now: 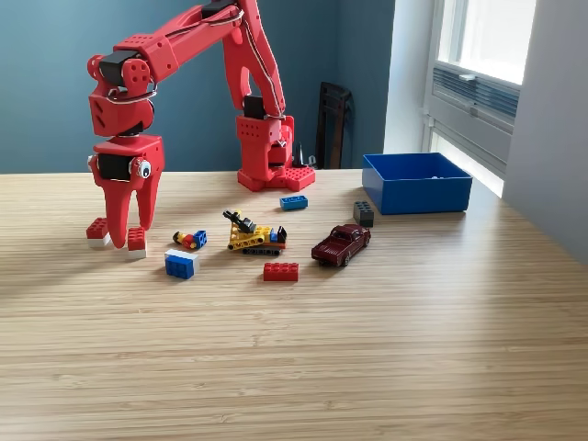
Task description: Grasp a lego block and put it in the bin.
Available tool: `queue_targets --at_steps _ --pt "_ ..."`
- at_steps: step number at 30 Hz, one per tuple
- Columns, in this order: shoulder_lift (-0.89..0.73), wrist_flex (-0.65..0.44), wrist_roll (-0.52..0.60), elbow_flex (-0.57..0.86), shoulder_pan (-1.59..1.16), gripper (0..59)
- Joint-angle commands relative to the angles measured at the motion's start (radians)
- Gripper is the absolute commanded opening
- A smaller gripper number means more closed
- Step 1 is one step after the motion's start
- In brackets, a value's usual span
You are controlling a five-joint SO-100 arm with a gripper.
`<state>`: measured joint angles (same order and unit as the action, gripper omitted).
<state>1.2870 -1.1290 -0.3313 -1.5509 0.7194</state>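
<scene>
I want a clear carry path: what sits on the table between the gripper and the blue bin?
In the exterior view, between gripper and bin: blue-white block, yellow vehicle, red brick, dark red car, grey block.

Bin (418, 193): shallow square blue plastic box, open top, upright, near table's far edge at exterior view's right.

Lego blocks, loose on table:
- red flat block (280, 271), mid-table
- blue-and-white block (180, 264), toward left
- small blue block (294, 202), farther back
- dark grey block (364, 213), just beside bin's near-left corner
- red-on-white blocks (136, 242), (97, 231), far left

The arm (184, 41) is cut off at the top edge.
</scene>
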Motion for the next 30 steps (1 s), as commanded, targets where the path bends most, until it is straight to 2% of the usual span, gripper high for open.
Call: queue_targets --at_steps 1,7,26,28,30 --pt "0.005 0.005 0.006 0.078 -0.002 26.0" --pt "-0.017 0.006 0.021 0.095 -0.014 24.7" --pt "-0.017 0.051 0.137 0.110 -0.034 14.0" --pt "-0.017 0.052 0.141 0.110 -0.040 14.6" --pt "-0.017 0.052 0.141 0.112 -0.048 17.9"
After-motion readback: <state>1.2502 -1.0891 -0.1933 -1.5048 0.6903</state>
